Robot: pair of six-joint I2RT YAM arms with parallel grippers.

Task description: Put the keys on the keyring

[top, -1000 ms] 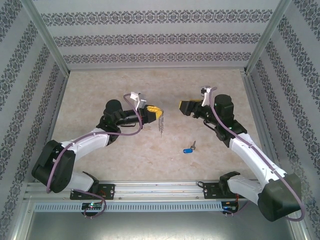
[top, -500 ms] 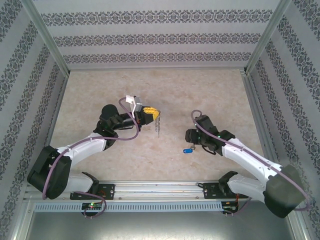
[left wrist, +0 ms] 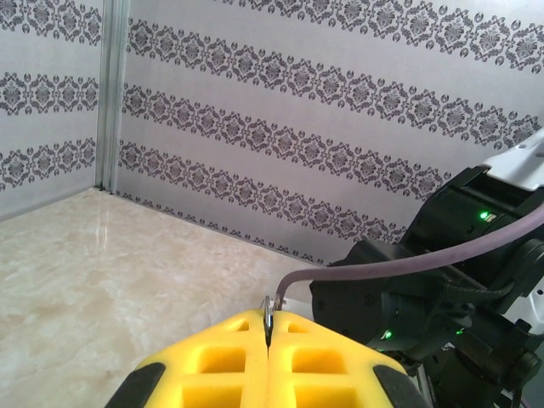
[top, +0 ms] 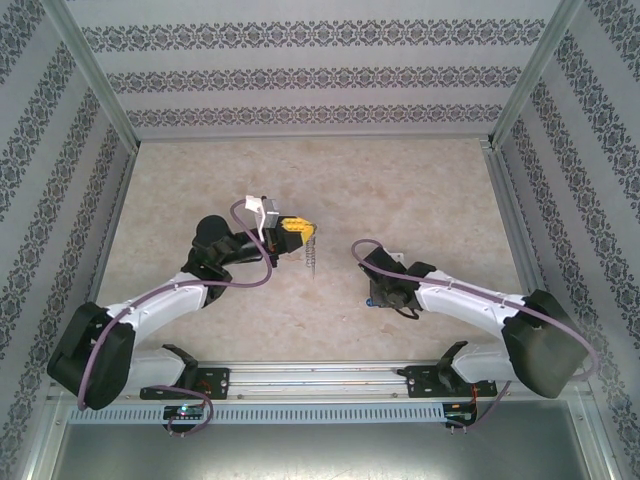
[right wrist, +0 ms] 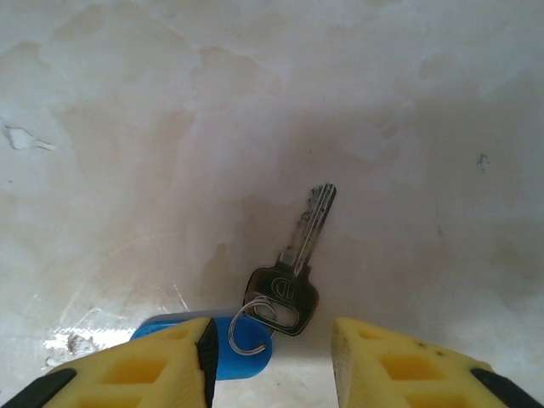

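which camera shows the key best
Right wrist: the key lies whole, blade and head clear, between the fingers of the right gripper. In the top external view it is a tiny blue speck beside that gripper.

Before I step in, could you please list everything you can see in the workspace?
key: one, silver with a blue plastic tag, flat on the table between the right gripper's fingers.
keyring: one, thin grey metal, hanging from the left gripper above the table.
table: one, beige marbled.
walls: three, white with grey patterned bands, at the back and both sides.
rail: one, silver metal, along the near edge under the arm bases.
left gripper: one, yellow fingers, shut on the keyring.
right gripper: one, yellow fingers, open, straddling the key.
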